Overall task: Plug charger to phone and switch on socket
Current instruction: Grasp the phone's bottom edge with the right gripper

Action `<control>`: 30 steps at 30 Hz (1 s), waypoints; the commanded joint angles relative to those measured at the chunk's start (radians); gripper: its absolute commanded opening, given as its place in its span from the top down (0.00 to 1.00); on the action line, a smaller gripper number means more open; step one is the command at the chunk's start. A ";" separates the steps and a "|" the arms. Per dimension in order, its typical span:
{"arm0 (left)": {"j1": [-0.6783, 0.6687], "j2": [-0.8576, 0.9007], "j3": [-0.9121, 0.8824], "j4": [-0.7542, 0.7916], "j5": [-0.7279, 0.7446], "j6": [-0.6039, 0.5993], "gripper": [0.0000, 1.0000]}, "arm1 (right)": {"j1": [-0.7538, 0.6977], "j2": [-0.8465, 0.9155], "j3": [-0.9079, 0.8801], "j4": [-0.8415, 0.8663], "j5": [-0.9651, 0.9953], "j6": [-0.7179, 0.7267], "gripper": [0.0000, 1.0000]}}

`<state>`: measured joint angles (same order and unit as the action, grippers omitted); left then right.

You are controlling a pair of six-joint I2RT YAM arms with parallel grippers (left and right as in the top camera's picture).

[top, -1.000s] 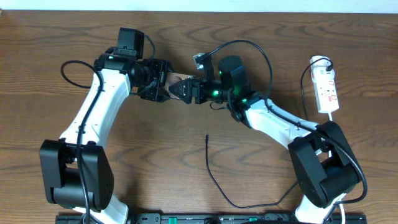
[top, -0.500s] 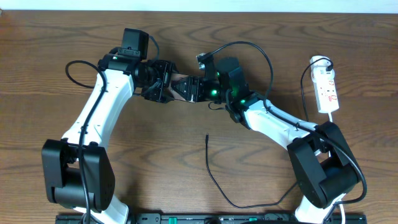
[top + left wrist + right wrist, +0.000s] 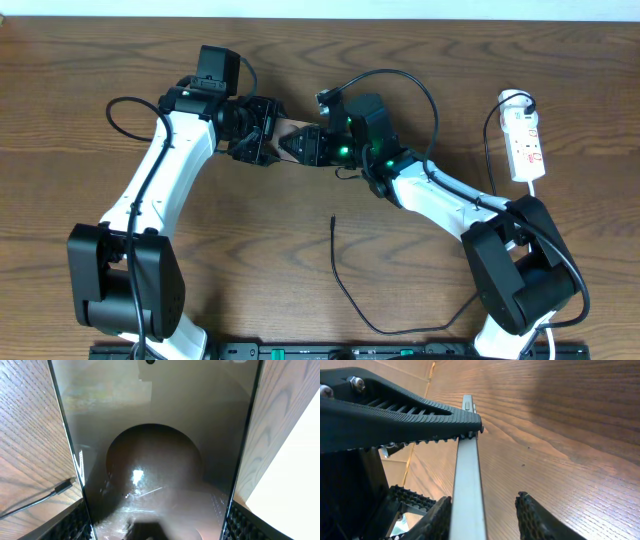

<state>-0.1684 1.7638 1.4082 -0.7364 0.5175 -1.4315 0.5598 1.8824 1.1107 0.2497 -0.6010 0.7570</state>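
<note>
Phone (image 3: 160, 435) is glossy reflective glass with a smooth satin metal-looking edge, bench (image 3: 300, 290) is grained brown wood, tool pads (image 3: 536, 520) knobbly matt black.

- You have two arms at work: the left arm (image 3: 160, 185) and the right arm (image 3: 445, 197).
- You have two tools, one per arm: the left tool (image 3: 272, 142) and the right tool (image 3: 298, 146), both at upper centre of the overhead frame.
- You have one phone (image 3: 155, 420), between those two tools.
- You have one charger (image 3: 340, 282), a single thin black cable at lower centre.
- You have one socket (image 3: 526, 145), a white strip at the right edge.
- You have one bench (image 3: 80, 60), wood-grained, under it all.
</note>
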 commanded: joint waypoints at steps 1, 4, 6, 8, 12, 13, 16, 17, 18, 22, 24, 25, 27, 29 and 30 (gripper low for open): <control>-0.008 -0.005 0.002 0.001 0.017 0.029 0.93 | 0.007 0.001 0.007 -0.003 0.003 -0.002 0.63; -0.008 -0.005 0.002 0.001 0.017 0.032 0.93 | 0.007 0.001 0.007 -0.002 -0.004 -0.002 0.66; -0.008 -0.005 0.002 0.001 0.017 0.032 0.93 | 0.007 0.001 0.007 -0.002 -0.004 -0.002 0.67; -0.008 -0.005 0.002 0.001 0.017 0.032 0.93 | 0.007 0.001 0.007 -0.001 -0.004 -0.002 0.69; -0.008 -0.005 0.002 0.001 0.017 0.043 0.93 | 0.007 0.001 0.007 0.002 -0.004 -0.002 0.74; -0.008 -0.005 0.002 0.001 0.017 0.043 0.93 | 0.007 0.001 0.008 0.002 -0.004 -0.002 0.77; -0.008 -0.005 0.002 0.001 0.017 0.043 0.93 | 0.007 0.001 0.007 0.005 -0.014 -0.002 0.85; -0.008 -0.005 0.002 0.001 0.017 0.043 0.93 | 0.008 0.001 0.007 0.005 -0.016 -0.002 0.85; -0.008 -0.005 0.002 0.001 0.017 0.044 0.92 | 0.009 0.001 0.007 0.005 -0.016 -0.002 0.86; -0.008 -0.005 0.002 0.001 0.017 0.048 0.93 | 0.011 0.001 0.008 0.010 -0.016 -0.002 0.87; -0.008 -0.005 0.002 0.001 0.017 0.050 0.93 | 0.011 0.001 0.008 0.009 -0.019 -0.002 0.92; -0.008 -0.005 0.002 0.001 0.017 0.050 0.93 | 0.011 0.001 0.008 0.009 -0.019 -0.002 0.96; -0.008 -0.005 0.002 0.001 0.017 0.050 0.93 | 0.011 0.001 0.007 0.012 -0.019 -0.002 0.99; -0.008 -0.005 0.002 0.001 0.017 0.050 0.93 | 0.011 0.001 0.008 0.012 -0.019 -0.002 0.99; -0.008 -0.005 0.002 0.001 0.017 0.050 0.93 | 0.011 0.001 0.007 0.012 -0.019 -0.002 0.99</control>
<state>-0.1684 1.7638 1.4082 -0.7364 0.5106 -1.4063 0.5617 1.8824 1.1110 0.2623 -0.6205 0.7685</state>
